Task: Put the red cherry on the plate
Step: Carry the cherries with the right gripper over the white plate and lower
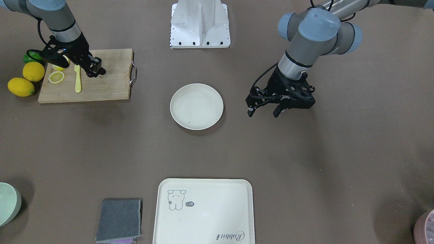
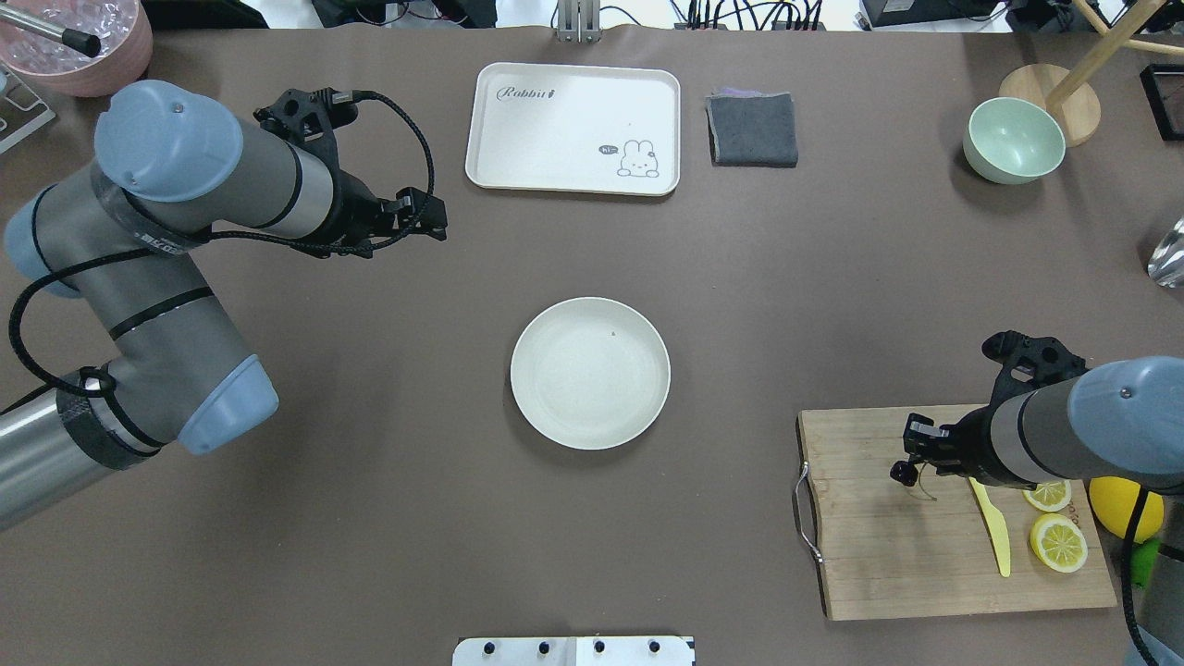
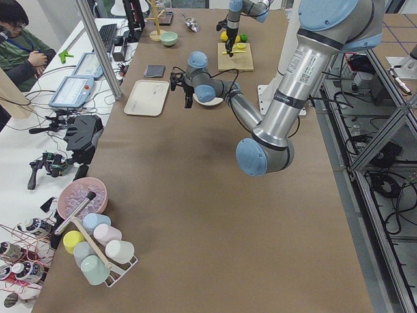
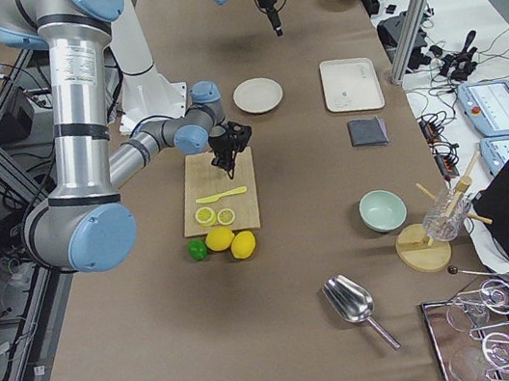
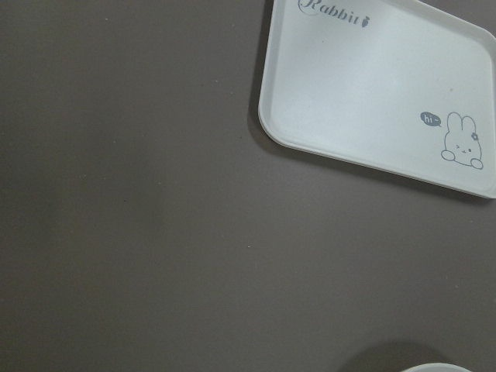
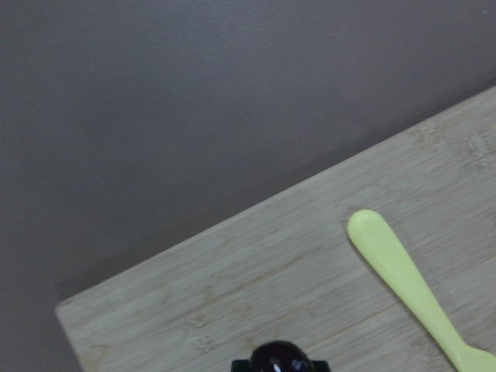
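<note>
One red cherry (image 2: 898,474) sits pinched in the right claw (image 2: 906,467); next it must go left, onto the plate (image 2: 589,373).

Overhead & front cams oppose, share plate (image 2: 590,373); wrist cams close.

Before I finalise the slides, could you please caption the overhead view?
Right gripper holds the red cherry over the cutting board; the plate waits mid-table, left gripper open.
</note>
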Action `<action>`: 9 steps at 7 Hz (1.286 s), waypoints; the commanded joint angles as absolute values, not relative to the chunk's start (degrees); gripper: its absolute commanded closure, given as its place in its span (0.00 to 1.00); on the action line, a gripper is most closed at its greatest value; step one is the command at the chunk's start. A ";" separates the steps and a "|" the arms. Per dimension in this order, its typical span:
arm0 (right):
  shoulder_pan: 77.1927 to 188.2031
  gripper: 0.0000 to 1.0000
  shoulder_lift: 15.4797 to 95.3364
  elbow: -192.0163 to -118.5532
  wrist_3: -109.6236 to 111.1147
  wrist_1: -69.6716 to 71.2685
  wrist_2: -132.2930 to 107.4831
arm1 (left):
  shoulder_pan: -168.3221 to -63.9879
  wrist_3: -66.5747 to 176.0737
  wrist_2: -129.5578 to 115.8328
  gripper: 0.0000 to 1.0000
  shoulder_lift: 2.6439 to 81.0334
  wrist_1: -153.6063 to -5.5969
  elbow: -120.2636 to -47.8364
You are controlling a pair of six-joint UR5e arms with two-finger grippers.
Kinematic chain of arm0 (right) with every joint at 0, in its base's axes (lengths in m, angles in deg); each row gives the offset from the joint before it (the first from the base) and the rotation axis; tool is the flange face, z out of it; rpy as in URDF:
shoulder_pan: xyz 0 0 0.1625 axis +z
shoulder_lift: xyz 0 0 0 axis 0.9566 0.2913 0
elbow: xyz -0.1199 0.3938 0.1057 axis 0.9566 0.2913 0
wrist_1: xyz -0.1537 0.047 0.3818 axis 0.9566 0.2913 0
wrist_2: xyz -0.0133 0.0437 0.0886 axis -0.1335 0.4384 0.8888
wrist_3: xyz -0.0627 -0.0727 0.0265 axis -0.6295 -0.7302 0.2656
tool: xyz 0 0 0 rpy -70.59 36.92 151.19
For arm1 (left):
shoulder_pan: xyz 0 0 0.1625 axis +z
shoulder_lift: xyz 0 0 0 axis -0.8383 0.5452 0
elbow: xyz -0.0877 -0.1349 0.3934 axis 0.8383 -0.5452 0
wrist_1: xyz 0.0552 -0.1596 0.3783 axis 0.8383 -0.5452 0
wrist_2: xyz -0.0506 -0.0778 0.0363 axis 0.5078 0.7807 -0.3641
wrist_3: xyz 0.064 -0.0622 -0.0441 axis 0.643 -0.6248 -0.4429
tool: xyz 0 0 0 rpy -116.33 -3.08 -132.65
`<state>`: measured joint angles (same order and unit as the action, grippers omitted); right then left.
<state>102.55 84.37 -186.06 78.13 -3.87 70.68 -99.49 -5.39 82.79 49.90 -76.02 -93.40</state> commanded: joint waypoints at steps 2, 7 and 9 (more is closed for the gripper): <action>105.06 1.00 71.88 -185.96 77.94 -0.04 73.38 | -99.76 -4.97 82.70 0.02 49.76 -76.08 -93.01; 103.04 1.00 38.66 -162.03 75.04 6.76 67.76 | -107.91 16.29 80.85 0.02 44.49 -76.26 -91.96; 101.99 1.00 35.70 -155.05 74.95 2.31 67.49 | -108.81 17.19 80.85 0.02 44.04 -76.44 -91.61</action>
<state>102.72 37.68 -159.72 75.05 5.57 67.77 -108.13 16.57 80.79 44.46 -76.29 -91.80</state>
